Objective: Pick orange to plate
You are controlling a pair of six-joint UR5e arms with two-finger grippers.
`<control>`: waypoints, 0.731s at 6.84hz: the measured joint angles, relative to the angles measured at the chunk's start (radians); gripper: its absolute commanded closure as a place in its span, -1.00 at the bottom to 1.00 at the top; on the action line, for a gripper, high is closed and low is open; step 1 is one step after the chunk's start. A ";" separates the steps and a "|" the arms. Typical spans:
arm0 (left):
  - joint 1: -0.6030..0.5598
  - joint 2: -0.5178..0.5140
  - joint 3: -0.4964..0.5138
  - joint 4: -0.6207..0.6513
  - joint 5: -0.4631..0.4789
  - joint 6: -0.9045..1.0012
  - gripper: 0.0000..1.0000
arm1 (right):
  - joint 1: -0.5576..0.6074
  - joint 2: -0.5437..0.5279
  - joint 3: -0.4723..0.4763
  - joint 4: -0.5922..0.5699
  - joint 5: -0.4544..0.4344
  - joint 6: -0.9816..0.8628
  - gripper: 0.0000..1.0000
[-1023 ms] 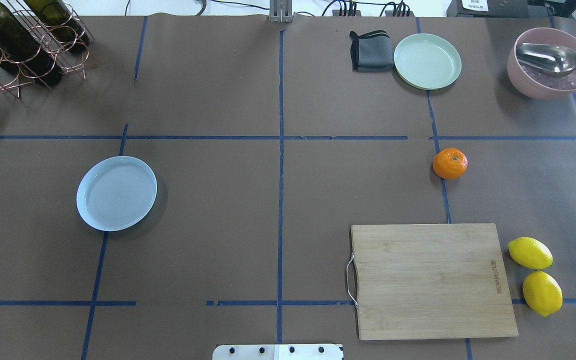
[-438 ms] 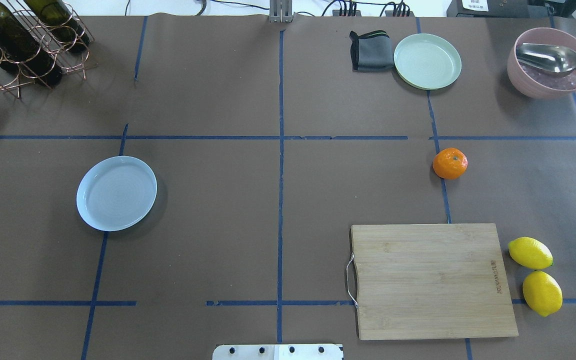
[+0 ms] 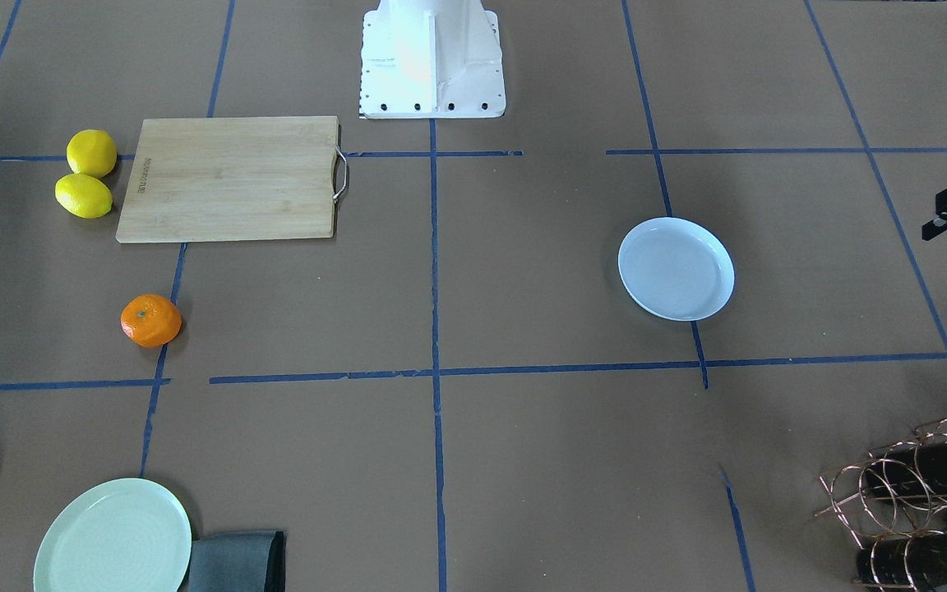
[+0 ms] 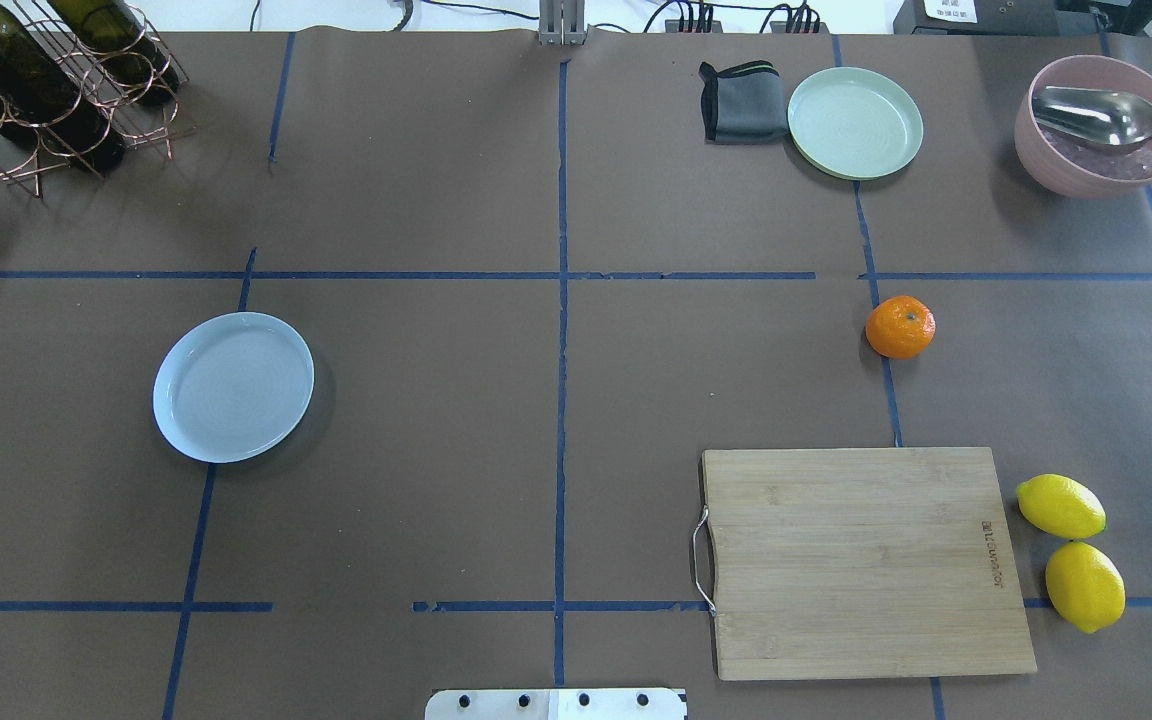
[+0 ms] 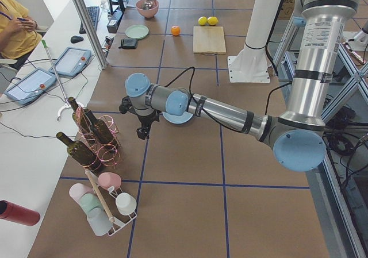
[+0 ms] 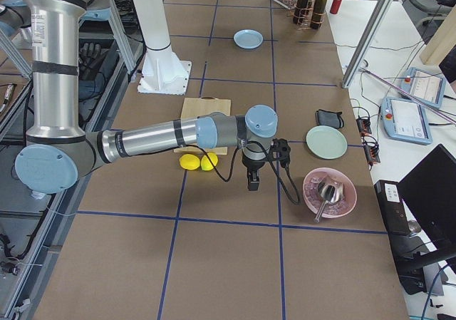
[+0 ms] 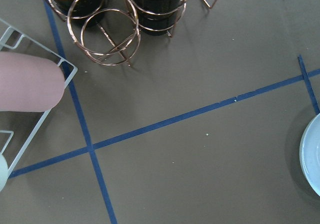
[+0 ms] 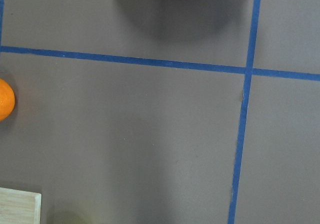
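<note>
Orange point(image 4: 900, 327) lies apart fr plate point(image 4: 233, 386) | L fingers point(image 5: 142, 133), R fingers point(image 6: 252, 182): wide open

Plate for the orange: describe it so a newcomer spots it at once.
In the overhead view, start at the wine rack in the far left corner and come toward the near edge. The plate sits there over a blue tape line, nothing touching it. It is pale bluish white, unlike the green plate beside a grey cloth at the far right.
</note>
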 measured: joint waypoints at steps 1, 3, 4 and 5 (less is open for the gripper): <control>0.080 0.001 -0.002 -0.093 0.015 -0.206 -1.00 | -0.007 0.001 0.003 0.000 0.000 -0.002 -1.00; 0.216 0.037 0.006 -0.312 0.084 -0.555 -1.00 | -0.020 0.004 0.007 0.000 0.000 -0.003 -1.00; 0.286 0.046 0.009 -0.370 0.142 -0.666 -1.00 | -0.024 0.006 0.007 0.000 0.000 -0.003 -1.00; 0.347 0.044 0.013 -0.391 0.190 -0.746 -0.99 | -0.026 0.007 0.007 0.000 -0.001 -0.003 -1.00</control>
